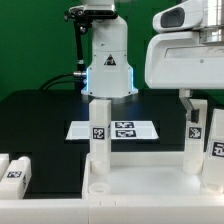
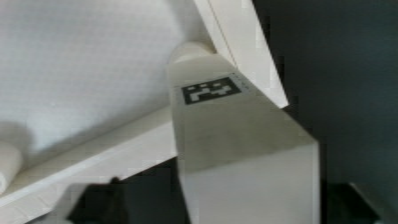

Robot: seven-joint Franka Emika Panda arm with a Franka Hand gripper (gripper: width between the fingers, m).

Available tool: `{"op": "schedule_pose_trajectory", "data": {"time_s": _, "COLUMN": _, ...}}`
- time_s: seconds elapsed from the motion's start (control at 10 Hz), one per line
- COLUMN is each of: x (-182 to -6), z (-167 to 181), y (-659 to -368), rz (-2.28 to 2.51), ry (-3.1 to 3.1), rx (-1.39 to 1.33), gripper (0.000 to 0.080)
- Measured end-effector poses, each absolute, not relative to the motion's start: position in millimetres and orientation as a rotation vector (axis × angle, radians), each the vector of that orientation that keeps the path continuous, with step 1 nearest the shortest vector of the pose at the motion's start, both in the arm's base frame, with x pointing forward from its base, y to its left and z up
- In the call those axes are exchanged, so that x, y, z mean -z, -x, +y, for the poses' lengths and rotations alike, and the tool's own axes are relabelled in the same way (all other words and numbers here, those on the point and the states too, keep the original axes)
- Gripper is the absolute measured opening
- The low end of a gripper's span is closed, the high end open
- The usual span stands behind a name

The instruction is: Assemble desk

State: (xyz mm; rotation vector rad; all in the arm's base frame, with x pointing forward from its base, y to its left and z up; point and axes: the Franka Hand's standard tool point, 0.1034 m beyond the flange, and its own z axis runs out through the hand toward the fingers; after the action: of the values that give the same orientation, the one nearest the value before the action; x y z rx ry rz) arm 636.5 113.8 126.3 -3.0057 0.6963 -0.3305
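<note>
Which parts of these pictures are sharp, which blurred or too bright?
Exterior view: the marker board is fairly sharp, the arm's near white housing is soft and bright, a blue light glows on the arm's base. Wrist view: the leg is very close, its tag soft; the tabletop looks pale.

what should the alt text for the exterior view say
A white desk tabletop lies in front on a black table, with one leg upright on it toward the view's left and the gripper closing around the top of another leg toward its right. Behind lie the marker board and the arm's base; loose legs sit at lower left.
</note>
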Motion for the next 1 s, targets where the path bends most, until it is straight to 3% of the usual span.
{"op": "schedule_pose_trajectory", "data": {"time_s": 0.1, "x": -126.2, "z": 113.8, "y": -636.4, "rz": 0.727, "ry": 2.996, "rx": 0.329, "gripper": 0.0419}}
{"op": "schedule_pose_trajectory", "data": {"time_s": 0.2, "x": -126.2, "z": 112.4, "y": -636.5, "rz": 0.829, "ry": 2.963, "rx": 0.326, "gripper": 0.0285}}
{"op": "schedule_pose_trajectory", "data": {"time_s": 0.4, "x": -126.2, "z": 107.2, "y": -637.8, "rz": 1.047, "ry": 2.881, "rx": 0.316, "gripper": 0.0285}}
{"op": "schedule_pose_trajectory", "data": {"time_s": 0.8, "x": -124.4, "z": 102.1, "y": -633.9, "rz": 1.916, "ry": 2.335, "rx": 0.218, "gripper": 0.0285}}
{"op": "schedule_pose_trajectory", "data": {"time_s": 1.0, "x": -123.7, "z": 100.7, "y": -632.8, "rz": 2.080, "ry": 2.177, "rx": 0.189, "gripper": 0.0285}}
